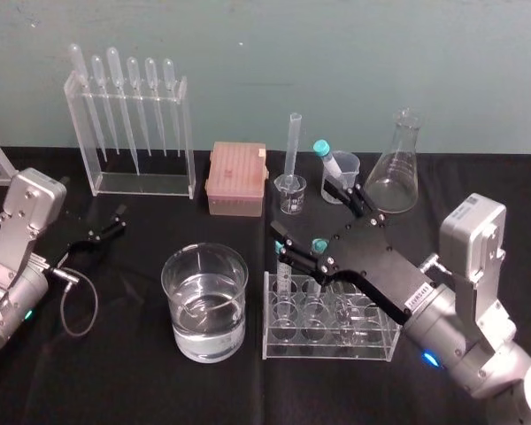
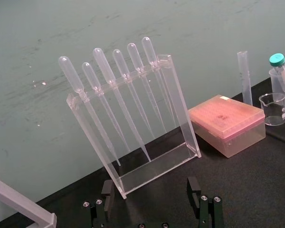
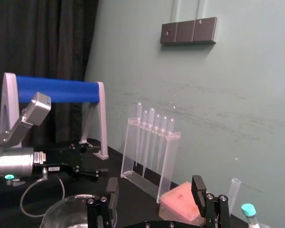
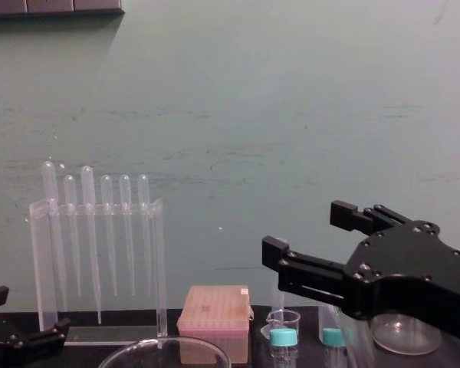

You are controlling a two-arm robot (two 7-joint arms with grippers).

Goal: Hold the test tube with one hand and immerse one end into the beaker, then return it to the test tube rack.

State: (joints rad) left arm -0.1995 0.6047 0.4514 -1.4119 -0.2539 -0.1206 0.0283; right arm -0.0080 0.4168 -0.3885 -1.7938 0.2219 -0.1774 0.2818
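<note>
Hovering with fingers spread wide and nothing between them, the right hand (image 1: pixel 281 241) sits over a low rack (image 1: pixel 329 350) of teal-capped tubes. Just beyond it the test tube (image 1: pixel 292 146) leans at a slant, capped, in a small beaker (image 1: pixel 290 193). To the left, on the black tabletop (image 1: pixel 133 372), is the beaker (image 1: pixel 179 276), part filled with clear liquid. The tall rack (image 1: pixel 146 184), holding pipettes (image 1: pixel 115 88), stands at the back left. The left hand (image 1: pixel 117 221), also spread and empty, rests near it. To do this step well, the right hand should probably pass above the caps, close on the test tube's upper half, and lift straight up.
</note>
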